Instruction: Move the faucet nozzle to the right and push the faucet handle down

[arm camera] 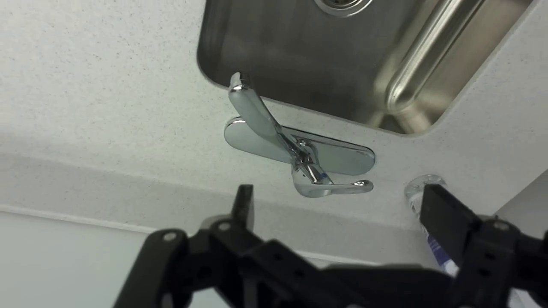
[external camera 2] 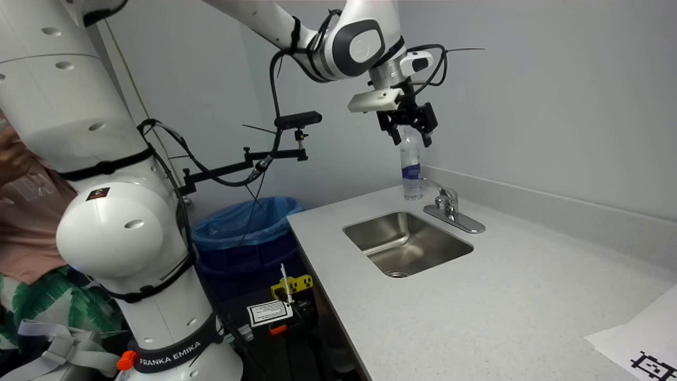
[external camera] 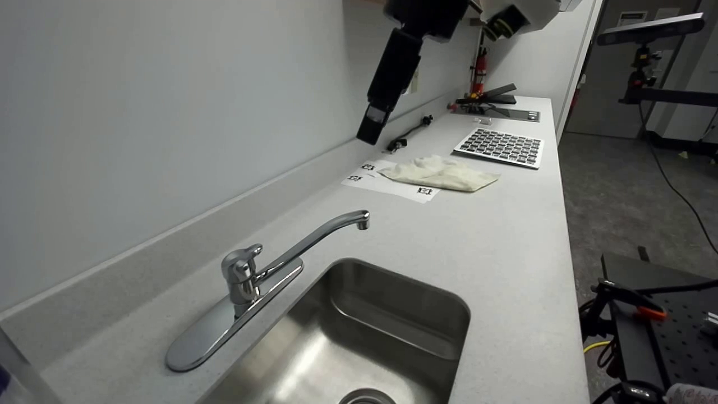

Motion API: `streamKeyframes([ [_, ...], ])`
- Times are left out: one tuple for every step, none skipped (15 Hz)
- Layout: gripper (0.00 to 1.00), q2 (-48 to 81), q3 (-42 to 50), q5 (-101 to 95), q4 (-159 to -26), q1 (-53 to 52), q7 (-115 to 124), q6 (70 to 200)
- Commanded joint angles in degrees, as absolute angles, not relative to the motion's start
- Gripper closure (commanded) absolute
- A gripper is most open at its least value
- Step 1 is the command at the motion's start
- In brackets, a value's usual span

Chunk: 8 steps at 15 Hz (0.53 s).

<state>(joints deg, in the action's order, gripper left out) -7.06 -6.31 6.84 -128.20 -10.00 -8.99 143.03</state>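
Observation:
The faucet nozzle point(external camera: 322, 231) is a chrome spout with a downturned tip. It points away from the bottle's end of the counter, over the sink's corner; it also shows in the wrist view point(arm camera: 255, 112). The faucet handle point(arm camera: 342, 188), a shorter chrome lever on top of the faucet body, points toward the bottle; in an exterior view the handle point(external camera: 256, 249) is foreshortened and its end looks raised. My gripper point(external camera 2: 411, 141) is open and empty, high above the counter. In the wrist view the gripper point(arm camera: 338, 188) has its fingers apart, with the handle below, between them in the picture, untouched.
A clear water bottle point(external camera 2: 411, 169) stands past the faucet's end, partly behind a finger in the wrist view point(arm camera: 437, 252). The steel sink point(external camera 2: 365, 244) lies beside the faucet. The wall point(external camera: 168, 112) rises behind it. A cloth point(external camera: 440, 173) and marker paper point(external camera: 387, 188) lie farther along.

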Motion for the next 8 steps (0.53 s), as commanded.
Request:
streamKeyframes([
  [0.00, -11.7, -5.4, 10.8, -131.5, -10.2, -13.7, 141.8],
  [0.00, -12.2, -5.2, 11.5, -131.8, -10.3, -14.7, 141.8],
  [0.00, -12.6, -5.0, 11.6, -132.1, -10.4, -15.2, 141.7],
  [0.00, -13.0, -4.8, 11.9, -132.3, -10.4, -15.8, 141.6],
  [0.00, -13.3, -4.7, 11.4, -132.6, -10.3, -16.0, 141.6],
  [0.00, -13.5, -4.6, 11.3, -132.8, -10.3, -16.3, 141.5],
  [0.00, -11.2, -4.8, 10.6, -131.9, -10.3, -16.1, 142.7],
  [0.00, -11.0, -4.9, 10.6, -131.8, -10.4, -16.3, 142.9],
])
